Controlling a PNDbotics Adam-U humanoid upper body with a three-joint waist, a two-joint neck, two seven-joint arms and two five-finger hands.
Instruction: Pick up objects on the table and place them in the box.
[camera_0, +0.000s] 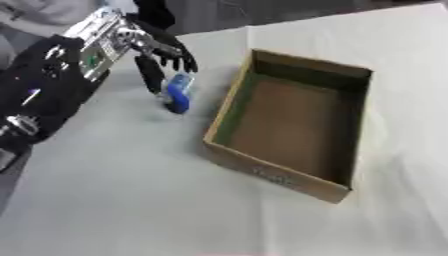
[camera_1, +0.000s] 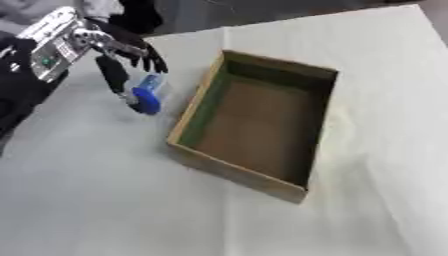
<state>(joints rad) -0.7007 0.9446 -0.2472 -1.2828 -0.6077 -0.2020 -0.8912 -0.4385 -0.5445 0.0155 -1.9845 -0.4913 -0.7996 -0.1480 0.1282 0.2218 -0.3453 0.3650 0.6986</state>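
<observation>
Bare white cloth fills the near part of the table (camera_0: 131, 210); nothing on it there. Cardboard box (camera_0: 293, 125) sits mid-table, open top, looks empty, long side running toward the far edge.

Left hand (camera_0: 162, 52) comes in from the far-left corner, fingers curled down around a small blue thing (camera_0: 178, 92) — looks like a bottle or tube with a paler upper part, tilted. It's just beside the box's left wall, near the far-left side of the table. Can't tell if its lower end is touching the cloth or already lifted. Right hand isn't in view.

Step in hand, as I read it: secure the grip, then carry it over the wall. To do it well: close on the middle of the blue thing, lift clear of the box rim before moving right, release low over the floor of the box.

Cloth has soft creases, may drag. Room behind is dark, little to make out.
</observation>
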